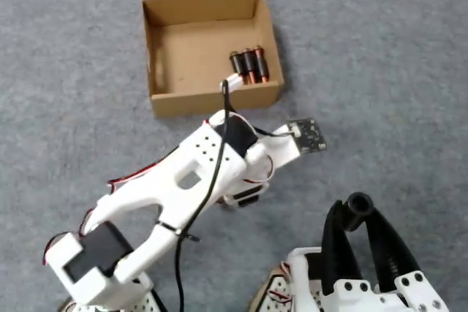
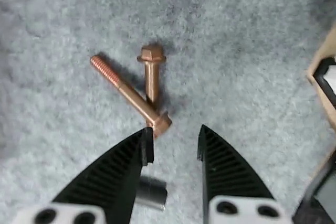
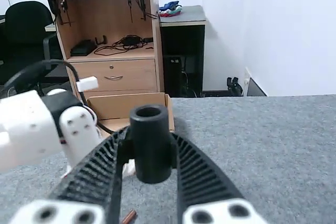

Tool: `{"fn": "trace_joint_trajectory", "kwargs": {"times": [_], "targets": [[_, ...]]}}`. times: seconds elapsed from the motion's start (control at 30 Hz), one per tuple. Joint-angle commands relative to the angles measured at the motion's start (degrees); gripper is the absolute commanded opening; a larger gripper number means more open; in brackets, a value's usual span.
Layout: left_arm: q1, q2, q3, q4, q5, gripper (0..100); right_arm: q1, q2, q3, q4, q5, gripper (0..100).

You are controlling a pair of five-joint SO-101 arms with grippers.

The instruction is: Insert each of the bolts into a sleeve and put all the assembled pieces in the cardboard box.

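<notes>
**Closing on touching bolts risks a bad pick**

Left jaws stand open low in the left wrist view, over the grey bench [image 2: 252, 51]. Their tips are just short of the hexagonal head of the long bolt [image 2: 128, 92]. That bolt lies slantwise, its thread running toward the upper left of the frame. The short bolt [image 2: 151, 74] lies just above it, its shank end touching the long one near the head.

Right jaws, at the lower right of the high view, are clamped on a black sleeve [image 3: 149, 142], held upright with its open end uppermost. The box [image 1: 190, 101] sits at upper centre of that view, with three assembled pieces [image 1: 249, 66] in its lower right corner.

As I judge it, the main hazard is the contact between the two bolts. Closing there could drag or roll the short bolt along, or catch both at once. A pinch on the head alone would likely let the long bolt swing or slip. A tilted thread would then catch the sleeve's rim rather than enter the bore, and could push the sleeve askew in its grip.

A small grey cylinder [image 2: 152, 192] lies under one left finger at the bottom of the frame. I cannot tell what it is, but descending jaws might strike it or send it rolling.
</notes>
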Motion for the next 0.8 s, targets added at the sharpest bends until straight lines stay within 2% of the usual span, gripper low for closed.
{"fn": "trace_joint_trajectory", "kwargs": {"times": [0.0,0.33,0.53,0.77], "targets": [[-0.4,2.2,-0.1,-3.4,-0.5,15,1.0,0.1,0.0,0.7,-0.6,0.2],[-0.3,12.0,-0.6,-5.8,-0.7,15,1.0,0.2,0.0,0.7,-0.6,0.2],[-0.7,15.3,-0.4,-11.6,-0.7,15,1.0,0.6,0.0,0.7,-0.6,0.2],[-1.0,17.9,-0.5,-12.1,-1.7,15,1.0,0.5,0.0,0.7,-0.6,0.2]]}}
